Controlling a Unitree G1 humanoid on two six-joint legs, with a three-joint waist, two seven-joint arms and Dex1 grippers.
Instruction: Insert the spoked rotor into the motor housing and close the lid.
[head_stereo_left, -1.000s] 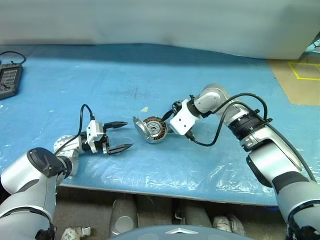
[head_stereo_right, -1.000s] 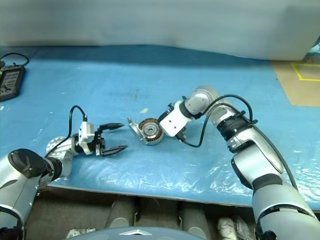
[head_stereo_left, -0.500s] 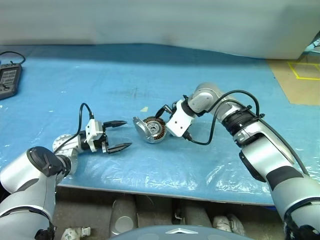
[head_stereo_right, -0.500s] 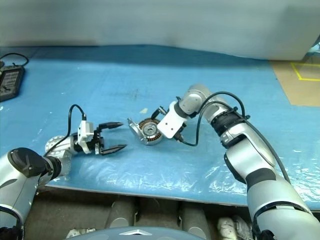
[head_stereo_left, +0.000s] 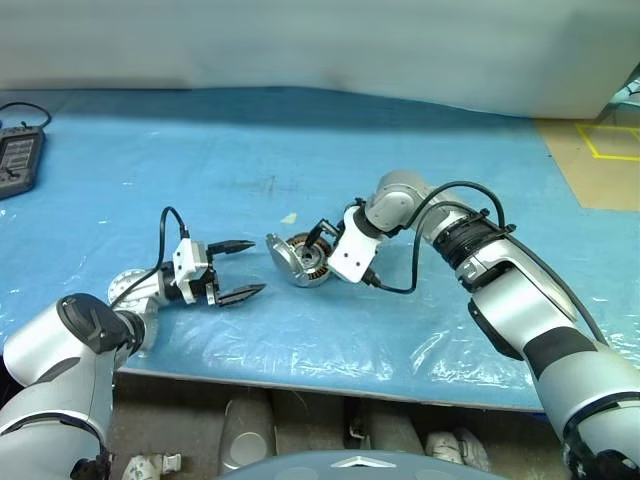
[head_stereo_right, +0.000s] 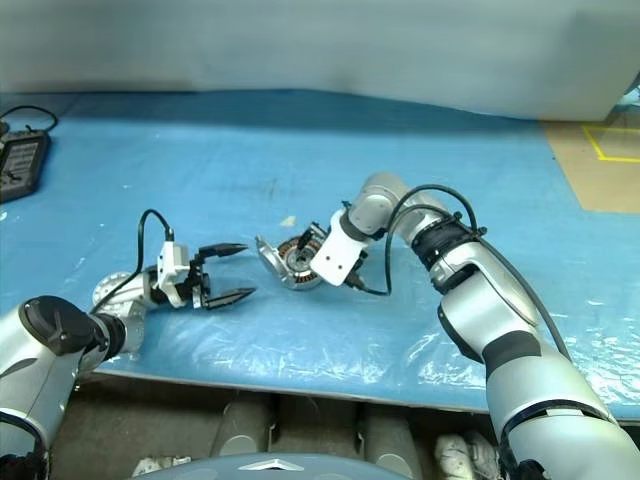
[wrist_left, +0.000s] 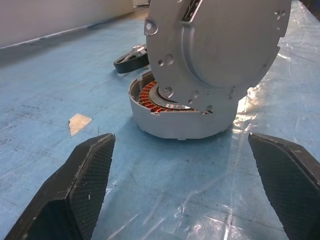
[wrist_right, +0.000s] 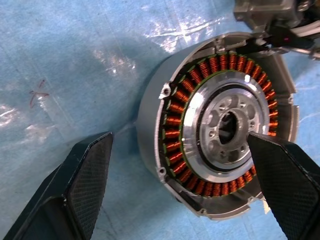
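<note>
Motor housing (head_stereo_left: 305, 260) sits on the blue plastic-covered table (head_stereo_left: 420, 180), near the middle, between the two arms. The right gripper (head_stereo_right: 312, 243) hangs just above it, pointing steeply down; in the right wrist view its two black fingers (wrist_right: 80, 190) stand wide apart, one over the open housing and the other outside its wall, and grip nothing. Whether either finger touches the rim cannot be told. The left gripper (head_stereo_left: 240, 270) lies level a little to the left of the housing, aimed at it, its jaws spread fully and empty, clear of the part.

From above, the right wrist view shows the housing as a round silver cup (wrist_right: 150, 125) with a full ring of copper-brown windings (wrist_right: 172, 135) around a pale metal hub with small holes and a dark centre bore. The lid (wrist_left: 220, 45) stands up on edge at the housing's left side, joined to its rim; the left wrist view shows its flat grey back with small holes, tilted over the cup so that part of the windings is covered.

That left wrist view also shows the spoked rotor (wrist_left: 131, 59), a dark-rimmed flat wheel lying on the table just behind the housing. A small tan scrap (wrist_left: 78, 123) lies on the blue sheet nearby. At the far left edge of the table rests a black handheld device (head_stereo_left: 18, 162) with a cable.
</note>
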